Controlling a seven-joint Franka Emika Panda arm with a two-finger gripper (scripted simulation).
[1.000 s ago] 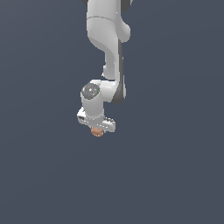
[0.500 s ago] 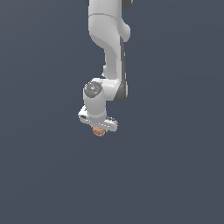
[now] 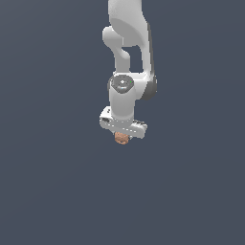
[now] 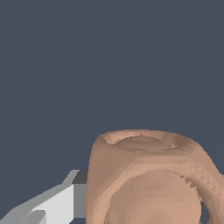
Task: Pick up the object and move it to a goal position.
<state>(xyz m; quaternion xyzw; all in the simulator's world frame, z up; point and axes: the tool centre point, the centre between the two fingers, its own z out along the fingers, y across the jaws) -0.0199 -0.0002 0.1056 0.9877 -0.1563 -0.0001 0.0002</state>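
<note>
Shifted rightward: gripper | clamped on object

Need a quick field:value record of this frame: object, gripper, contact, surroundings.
object: small orange-brown object, lumpy surface, roundish in the exterior view
wrist view detail: object fills the lower right up close, with a rimmed, hollow-looking top
gripper: white gripper, pointing down, shut on the object
finger: one pale finger shows beside the object in the wrist view
contact: object sits directly under the gripper body, only partly visible
surroundings: plain dark grey-blue background; no goal marker visible
arm: white arm comes down from the top of the exterior view
</note>
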